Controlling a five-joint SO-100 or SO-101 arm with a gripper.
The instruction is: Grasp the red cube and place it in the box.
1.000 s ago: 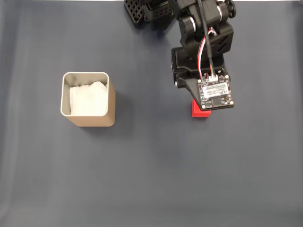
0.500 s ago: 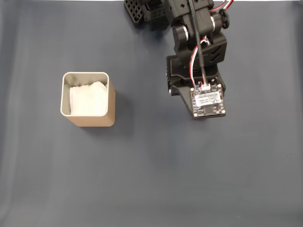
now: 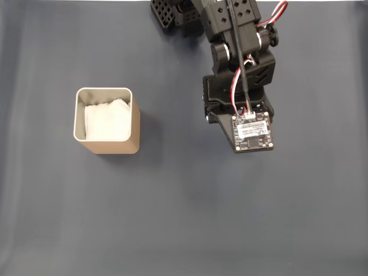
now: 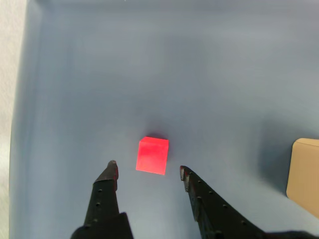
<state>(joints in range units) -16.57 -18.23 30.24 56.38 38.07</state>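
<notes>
Red cube (image 4: 152,155) sits on the dark blue-grey table cover (image 4: 209,74), seen in the wrist view just ahead of the gripper (image 4: 148,171), roughly centred between the two fingertips. Jaws apart, gap about twice as wide as the cube; neither tip touches it. Cube faces sit slightly skewed to the line of the fingers.

In the fixed view the arm (image 3: 236,57) hangs over the cube's spot and hides it; the small circuit board (image 3: 252,132) on the wrist covers that patch of cover. Box (image 3: 107,119) stands well apart to the left in that view, upright, white lining visible inside; in the wrist view one tan corner of it shows at the right edge.

Risks, as judgement:
- Clearance on each side of the cube looks comfortable. A descent well off line could land a fingertip on the cube's top or nudge it along the cover.
- Skewed faces: closing on edges rather than flat sides may twist the cube or squeeze it out forward.
- Closing too high would catch only the upper edge, giving a weak hold for the carry to the box.
</notes>
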